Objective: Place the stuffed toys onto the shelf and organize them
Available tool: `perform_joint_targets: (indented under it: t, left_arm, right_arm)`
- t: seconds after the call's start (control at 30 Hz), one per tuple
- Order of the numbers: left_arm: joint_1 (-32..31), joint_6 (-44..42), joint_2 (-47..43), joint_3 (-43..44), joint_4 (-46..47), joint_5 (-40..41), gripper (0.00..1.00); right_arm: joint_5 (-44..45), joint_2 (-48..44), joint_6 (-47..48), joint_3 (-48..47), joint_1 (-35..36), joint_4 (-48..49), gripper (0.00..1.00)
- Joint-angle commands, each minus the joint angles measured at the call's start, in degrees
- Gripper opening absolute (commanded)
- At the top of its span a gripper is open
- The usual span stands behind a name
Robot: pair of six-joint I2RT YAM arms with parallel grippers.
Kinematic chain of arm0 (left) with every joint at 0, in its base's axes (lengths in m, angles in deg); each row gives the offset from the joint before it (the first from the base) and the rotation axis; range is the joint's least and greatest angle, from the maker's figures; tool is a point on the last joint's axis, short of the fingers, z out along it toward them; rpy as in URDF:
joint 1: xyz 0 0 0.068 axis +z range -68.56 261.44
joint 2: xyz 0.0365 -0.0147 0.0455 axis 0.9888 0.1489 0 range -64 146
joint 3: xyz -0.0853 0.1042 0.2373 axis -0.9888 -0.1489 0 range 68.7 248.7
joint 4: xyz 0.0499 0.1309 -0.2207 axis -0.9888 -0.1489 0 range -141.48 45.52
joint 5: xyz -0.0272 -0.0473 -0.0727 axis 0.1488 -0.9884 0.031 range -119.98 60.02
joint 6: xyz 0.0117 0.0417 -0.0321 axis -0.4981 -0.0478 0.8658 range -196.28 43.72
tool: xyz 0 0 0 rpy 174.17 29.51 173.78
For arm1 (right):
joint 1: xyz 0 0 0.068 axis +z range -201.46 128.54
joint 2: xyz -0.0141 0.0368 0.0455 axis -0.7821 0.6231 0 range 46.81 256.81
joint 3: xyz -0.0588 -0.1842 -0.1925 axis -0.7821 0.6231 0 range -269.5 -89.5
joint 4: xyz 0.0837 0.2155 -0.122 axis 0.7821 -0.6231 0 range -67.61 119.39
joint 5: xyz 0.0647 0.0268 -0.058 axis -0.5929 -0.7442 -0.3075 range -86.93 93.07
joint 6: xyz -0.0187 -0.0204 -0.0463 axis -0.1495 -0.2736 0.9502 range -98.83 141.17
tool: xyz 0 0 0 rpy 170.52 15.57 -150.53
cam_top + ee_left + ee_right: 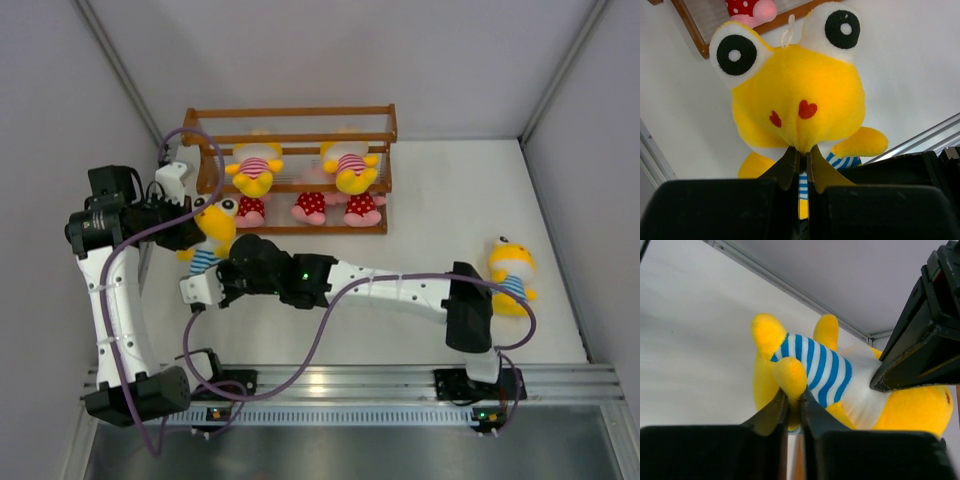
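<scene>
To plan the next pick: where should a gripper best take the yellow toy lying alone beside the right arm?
Probably from above, on the head of the lone toy: it lies flat, and the head is its bulkiest, fully exposed part.

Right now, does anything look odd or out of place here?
Yes. Both grippers pinch the same yellow blue-striped toy: the left gripper at its chin, the right gripper on a limb. A second striped toy lies alone on the table, away from the shelf.
</scene>
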Motion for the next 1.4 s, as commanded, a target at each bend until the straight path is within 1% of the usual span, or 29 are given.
perform_joint_targets:
  t: [0.0, 0.03, 0.07, 0.1, 0.13, 0.17, 0.2, 0.23, 0.27, 0.43, 0.47, 0.53, 0.57, 0.63, 0.7, 0.73, 0.77, 0.8, 0.83, 0.87, 0.97, 1.0, 1.03, 1.13, 1.27, 1.3, 1.37]
  left_arm:
    - [-0.1, -0.5, -1.1, 1.6, 0.2, -1.0, 0.0]
    - [-0.2, -0.6, -1.3, 1.7, 0.2, -0.3, 0.0]
    - [-0.2, -0.5, -1.4, 2.1, 0.3, 1.1, 0.03]
    - [-0.1, -0.5, -1.7, 2.7, 0.3, 1.9, 0.08]
    - [-0.1, -0.5, -1.8, 3.3, 0.2, 2.6, 0.17]
    - [-0.1, -0.4, -2.0, 4.0, 0.2, 3.3, 0.37]
    - [-0.1, -0.3, -2.4, 6.1, 0.3, 4.6, 0.48]
    - [-0.1, -0.1, -2.8, 7.1, 0.3, 5.0, 0.57]
    - [-0.2, 0.2, -2.8, 8.5, 0.2, 5.5, 0.7]
    - [-0.1, 2.8, -2.8, 17.6, 0.4, 10.1, 0.94]
    - [-0.1, 3.0, -2.8, 18.9, 0.4, 10.9, 0.97]
    - [-0.1, 3.3, -2.7, 22.4, 0.3, 12.4, 0.98]
    - [-0.1, 3.4, -2.6, 23.2, 0.4, 12.7, 0.98]
    - [-0.1, 3.3, -2.7, 23.9, 0.4, 12.9, 0.98]
    - [-0.1, 3.0, -2.9, 22.8, 0.4, 12.5, 0.98]
    - [-0.1, 2.8, -3.4, 21.2, 0.3, 12.1, 0.98]
    - [-0.1, 2.7, -3.4, 20.4, 0.4, 11.9, 0.98]
    - [-0.1, 2.5, -3.5, 19.6, 0.4, 11.8, 0.98]
    - [-0.1, 2.4, -3.7, 18.9, 0.3, 11.8, 0.98]
    - [-0.1, 2.3, -3.7, 18.3, 0.4, 11.7, 0.98]
    - [-0.1, 1.4, -4.2, 15.9, 0.3, 11.3, 0.98]
    - [-0.1, 1.3, -4.3, 15.0, 0.4, 11.3, 0.98]
    - [-0.1, 1.1, -4.3, 14.5, 0.4, 11.3, 0.98]
    - [-0.1, 0.8, -4.6, 13.3, 0.3, 11.3, 0.98]
    - [-0.1, 0.5, -4.9, 12.1, 0.4, 11.3, 0.98]
    - [-0.1, 0.3, -4.9, 11.9, 0.3, 11.3, 0.98]
    - [-0.2, 0.4, -4.7, 11.6, 0.4, 11.1, 0.98]
  right_arm:
    - [3.2, 0.8, -0.5, -4.8, 0.3, -4.5, 0.0]
    - [2.4, 0.3, -1.0, -4.9, 0.1, -5.1, 0.0]
    - [1.7, -0.6, -1.5, -4.8, -0.6, -5.8, 0.0]
    - [-0.1, -2.5, -2.0, -4.3, -1.1, -5.9, 0.0]
    - [-3.0, -3.7, -3.0, -4.1, -1.8, -6.0, 0.0]
    - [-4.7, -6.0, -3.4, -3.9, -3.2, -6.1, 0.0]
    - [-6.4, -7.2, -3.8, -3.7, -3.9, -6.3, 0.0]
    - [-10.0, -8.2, -4.3, -3.7, -4.6, -6.5, 0.0]
    - [-11.6, -10.2, -4.4, -4.0, -6.1, -7.2, 0.0]
    - [-20.3, -14.8, -6.6, -6.7, -11.0, -8.9, 0.0]
    - [-21.8, -15.6, -7.4, -6.7, -13.6, -8.5, 0.0]
    - [-24.7, -17.7, -8.3, -6.8, -16.2, -7.3, 0.0]
    - [-25.5, -18.8, -8.3, -7.0, -19.0, -7.1, 0.0]
    - [-28.0, -19.5, -8.5, -7.8, -21.7, -6.5, 0.0]
    - [-31.2, -20.4, -8.8, -7.8, -26.1, -5.3, 0.0]
    - [-32.7, -20.3, -9.3, -7.8, -29.8, -4.4, 0.0]
    - [-34.6, -19.9, -10.2, -7.9, -32.0, -3.8, 0.0]
    - [-36.7, -19.4, -11.8, -7.9, -34.5, -2.9, 0.0]
    - [-40.6, -18.7, -14.5, -8.0, -36.9, -2.3, 0.0]
    - [-42.4, -17.3, -15.3, -8.2, -41.3, -1.6, 0.0]
    - [-46.5, -14.0, -14.8, -10.5, -46.4, -3.5, 0.0]
    - [-50.5, -13.0, -17.4, -11.3, -47.5, -3.3, 0.0]
    - [-52.4, -11.7, -19.6, -12.1, -50.1, -2.4, 0.0]
    - [-56.7, -8.4, -24.2, -14.1, -53.7, -0.2, 0.0]
    - [-61.0, -6.1, -26.0, -12.9, -56.2, 0.6, 0.0]
    - [-63.4, -5.8, -26.2, -12.7, -56.7, 0.5, 0.01]
    - [-64.7, -5.1, -27.3, -11.3, -58.0, 1.5, 0.01]
